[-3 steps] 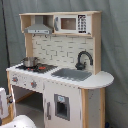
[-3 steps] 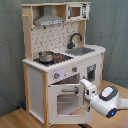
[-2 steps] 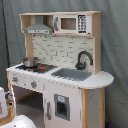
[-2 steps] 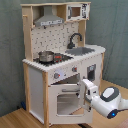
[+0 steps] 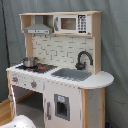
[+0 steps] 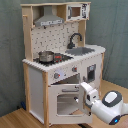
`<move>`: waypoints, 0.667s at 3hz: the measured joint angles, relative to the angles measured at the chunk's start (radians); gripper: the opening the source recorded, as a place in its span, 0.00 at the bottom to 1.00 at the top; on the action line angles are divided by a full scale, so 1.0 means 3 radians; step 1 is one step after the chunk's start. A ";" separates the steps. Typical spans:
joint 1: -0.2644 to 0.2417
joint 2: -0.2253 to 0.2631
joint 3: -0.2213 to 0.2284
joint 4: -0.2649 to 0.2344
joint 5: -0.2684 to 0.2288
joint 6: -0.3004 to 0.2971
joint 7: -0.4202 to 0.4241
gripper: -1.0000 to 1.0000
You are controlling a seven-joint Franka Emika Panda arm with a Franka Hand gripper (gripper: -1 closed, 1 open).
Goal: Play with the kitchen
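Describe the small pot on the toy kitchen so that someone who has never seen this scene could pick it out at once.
Start at the tall white and wood toy kitchen and look along its white countertop. At the end away from the grey sink and black faucet, under the hood, is the dark stovetop. The pot stands there: small, round and shiny metal, the only loose item on the counter.

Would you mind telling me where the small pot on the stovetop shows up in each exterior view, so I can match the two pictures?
First exterior view: the small pot sits on the stovetop at left of centre, below the hood.
Second exterior view: the small pot is at the middle left, on the stovetop near the counter's front corner.
Shared landmark: the black faucet beside the grey sink, on the pot's right in both exterior views.
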 joint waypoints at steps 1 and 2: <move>-0.0036 -0.0002 -0.0047 0.0271 -0.0001 -0.0073 -0.0263 1.00; -0.0078 -0.0002 -0.0126 0.0456 -0.0003 -0.0077 -0.0533 1.00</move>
